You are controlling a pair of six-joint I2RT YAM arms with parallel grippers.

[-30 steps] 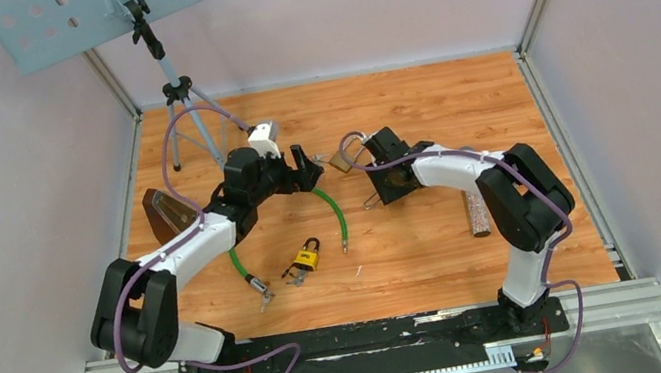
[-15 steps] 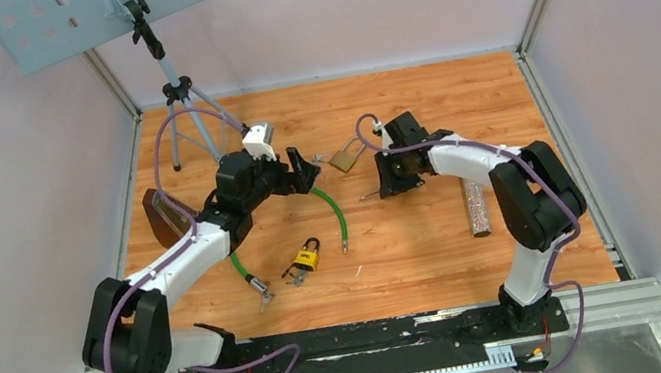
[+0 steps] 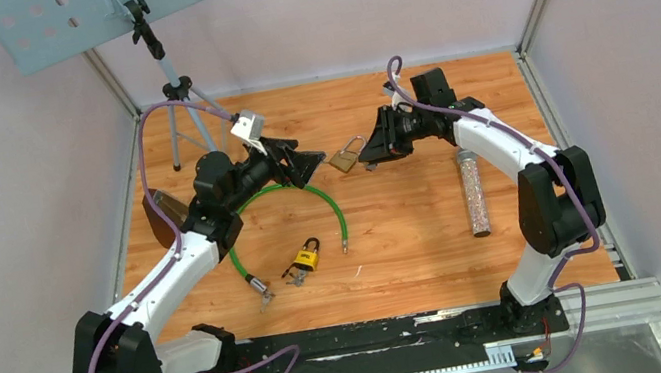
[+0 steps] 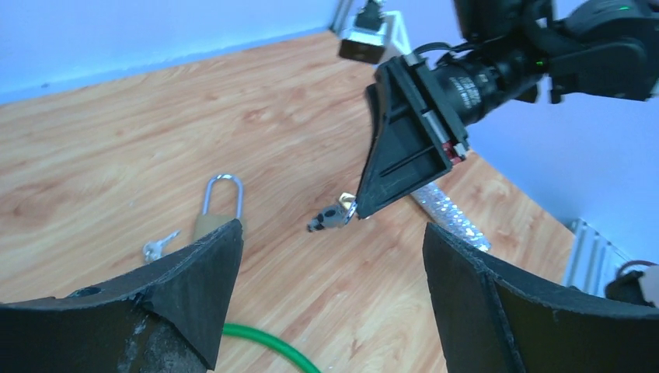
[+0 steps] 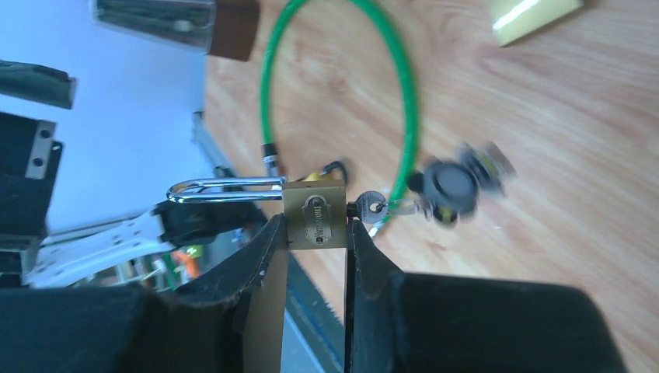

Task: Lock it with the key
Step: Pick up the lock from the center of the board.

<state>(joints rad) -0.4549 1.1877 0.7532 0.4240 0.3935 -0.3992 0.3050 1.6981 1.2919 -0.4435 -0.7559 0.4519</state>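
Silver-shackled brass padlock (image 5: 315, 220), clamped in right gripper (image 5: 315, 231), is carried beyond green cable loop (image 5: 409, 109); left gripper (image 4: 330, 229), jaws apart, is swung toward inserted key (image 5: 374, 207); turning judged next.

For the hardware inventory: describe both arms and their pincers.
The left arm and the right arm match: white link shells, black joints, a purple cable looping alongside. The left pincer and right pincer have black, wedge-shaped fingers.
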